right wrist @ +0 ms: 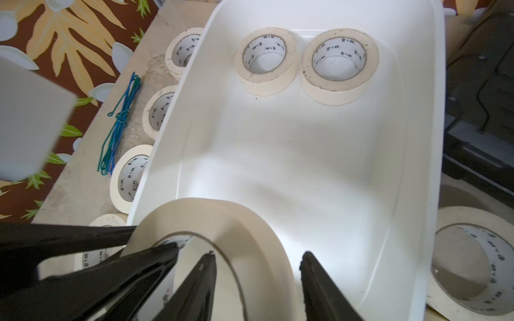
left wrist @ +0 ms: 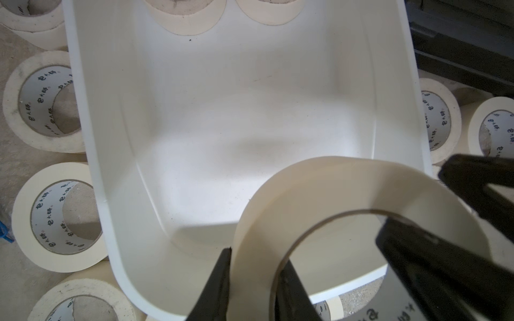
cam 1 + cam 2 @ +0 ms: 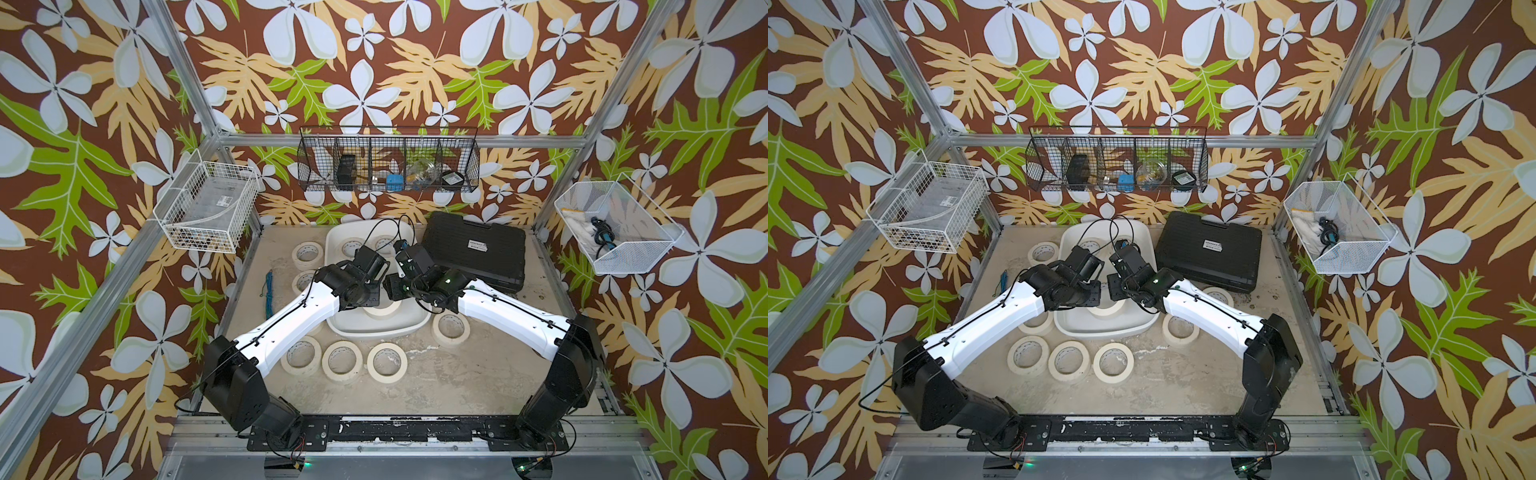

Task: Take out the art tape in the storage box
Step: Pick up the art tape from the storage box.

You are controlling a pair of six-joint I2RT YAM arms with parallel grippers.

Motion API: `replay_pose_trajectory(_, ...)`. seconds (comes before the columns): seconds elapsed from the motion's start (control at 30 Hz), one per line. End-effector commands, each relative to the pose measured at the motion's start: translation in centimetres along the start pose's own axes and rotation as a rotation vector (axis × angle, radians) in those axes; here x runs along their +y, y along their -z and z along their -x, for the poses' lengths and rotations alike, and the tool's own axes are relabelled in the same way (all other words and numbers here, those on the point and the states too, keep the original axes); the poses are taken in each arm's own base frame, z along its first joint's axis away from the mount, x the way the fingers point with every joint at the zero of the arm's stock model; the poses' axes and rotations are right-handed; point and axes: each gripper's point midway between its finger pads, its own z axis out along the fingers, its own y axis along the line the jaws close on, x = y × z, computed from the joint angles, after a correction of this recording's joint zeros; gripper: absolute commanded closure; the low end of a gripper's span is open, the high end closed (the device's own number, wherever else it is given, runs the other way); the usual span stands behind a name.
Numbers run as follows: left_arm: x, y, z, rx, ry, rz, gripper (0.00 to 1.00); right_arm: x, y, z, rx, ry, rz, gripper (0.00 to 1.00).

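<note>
Art tape (image 3: 386,362) around box (image 3: 374,333), beside case (image 3: 473,245)

Storage box (image 3: 333,246) dead centre of the top view, sitting on the table (image 3: 440,386); inside it, two rolls of art tape (image 3: 352,247) side by side at the upper end; a third roll (image 3: 381,311) tilted at the lower end; case (image 3: 473,245) just beside the box, to its upper right; column of rolls (image 3: 304,254) running down the box's left flank, the top one stacked on another; cord (image 3: 268,291) further left again; row of three rolls (image 3: 341,360) below the box; two rolls (image 3: 451,328) off its lower right corner; wire rack (image 3: 388,129) on the back wall, upper centre; left basket (image 3: 205,208) at mid-left of frame; right basket (image 3: 615,232) at mid-right.
</note>
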Motion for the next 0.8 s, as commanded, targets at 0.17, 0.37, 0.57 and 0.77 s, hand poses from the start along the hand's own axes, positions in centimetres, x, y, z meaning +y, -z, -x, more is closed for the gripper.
replay_pose_trajectory(0.17, -0.9, 0.7, 0.8, -0.033, 0.007, -0.05, 0.91, -1.1, -0.6, -0.3, 0.016, 0.024, -0.073, 0.51)
replay_pose_trajectory(0.37, -0.9, 0.7, 0.8, -0.036, 0.002, -0.051, 0.91, -1.4, -0.8, -0.7, 0.034, 0.03, -0.087, 0.53)
replay_pose_trajectory(0.57, -0.8, 0.4, 0.8, -0.038, -0.009, -0.046, 0.91, -0.9, -0.8, -0.9, 0.047, 0.05, -0.062, 0.57)
replay_pose_trajectory(0.77, -1.2, 0.7, 0.9, -0.054, -0.001, -0.078, 0.86, -1.3, -0.6, -1.2, 0.05, 0.056, -0.074, 0.79)
